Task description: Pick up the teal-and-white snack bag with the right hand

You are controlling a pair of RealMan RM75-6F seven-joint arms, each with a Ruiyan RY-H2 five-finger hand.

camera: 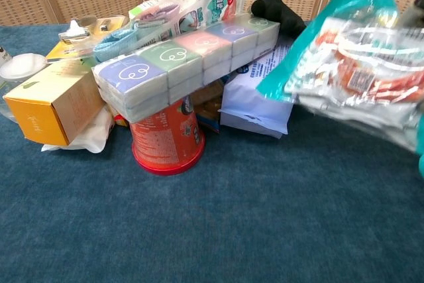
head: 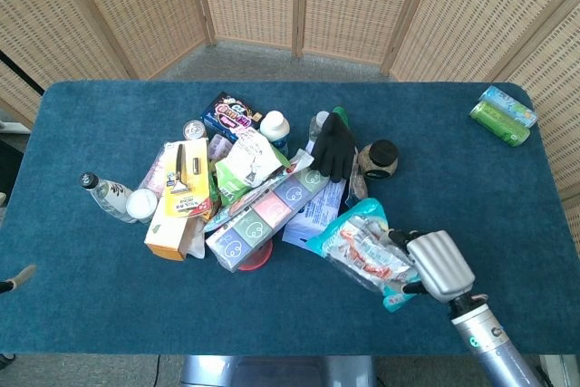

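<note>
The right robot hand (head: 439, 265) gripped the teal-and-white snack bag (head: 364, 250) by its right end, and the bag hung clear of the blue counter (head: 109, 305), just right of the white pouch (camera: 255, 101). Left robot hand stayed at the left edge, only a fingertip in sight.

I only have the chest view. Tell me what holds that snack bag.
Observer: The right hand grips the teal-and-white snack bag at its right end, near the table's front edge.
Operator: Give me what lies behind the bag.
Observer: A dark-lidded jar stands beside the black glove.
Operator: Report the far right corner.
Observer: Two cans lie there, a green can and a light blue can, side by side.
</note>
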